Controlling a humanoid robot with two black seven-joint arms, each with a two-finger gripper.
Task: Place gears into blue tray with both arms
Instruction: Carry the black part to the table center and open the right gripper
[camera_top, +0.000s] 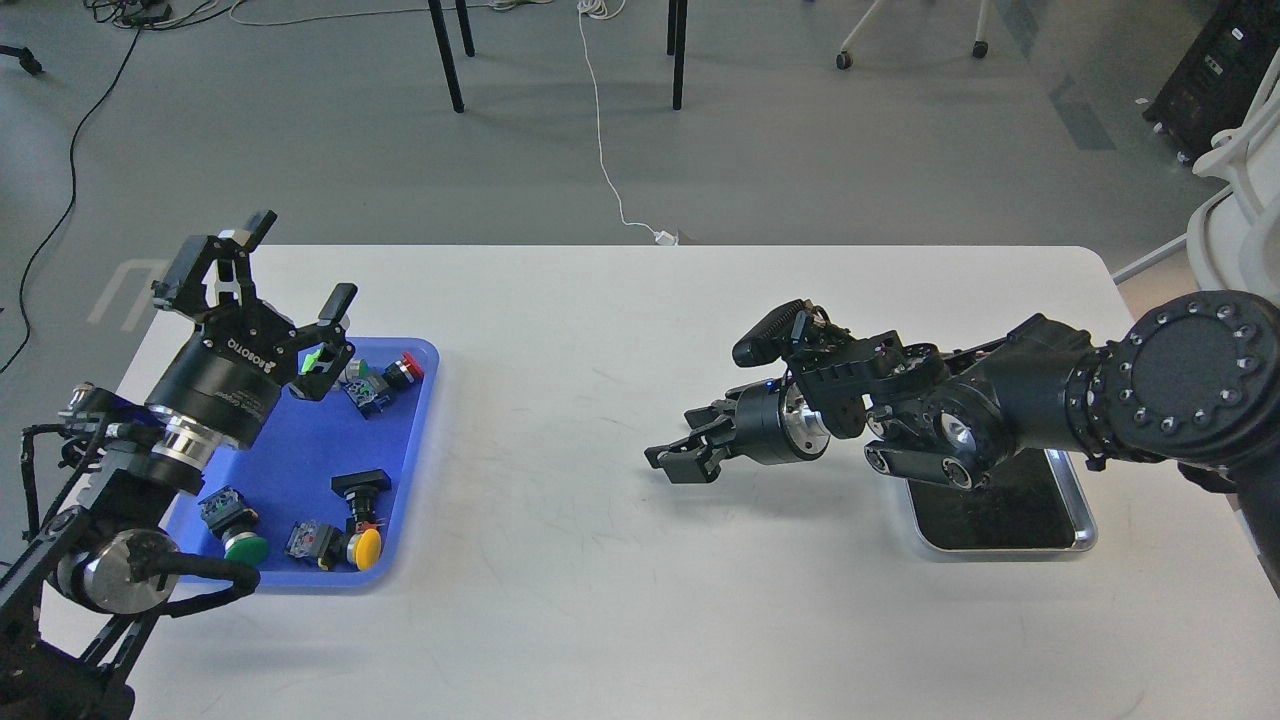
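L claw (290, 270) spread over blue tray (425, 420) edge; R claw (672, 455) mid-table.

Blue tray (420, 420): smooth, slightly glossy plastic. Metal tray (1085, 525): shiny polished rim, matt black inside. Table (600, 560): matt white top, faintly scuffed. Arms: matt black casings with bright brushed-metal wrist rings. Switch caps: glossy coloured plastic.

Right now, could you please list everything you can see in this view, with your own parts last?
table: one, white, fills the foreground.
blue tray: one, on the table's left.
push-button switches: about six; yellow, green, red, black caps; inside the blue tray.
metal tray: one, shiny rim, black inside, on the right, partly under the right arm.
gears: none visible.
left gripper: black, open, above the blue tray.
right gripper: black, open, low over the mid-table.
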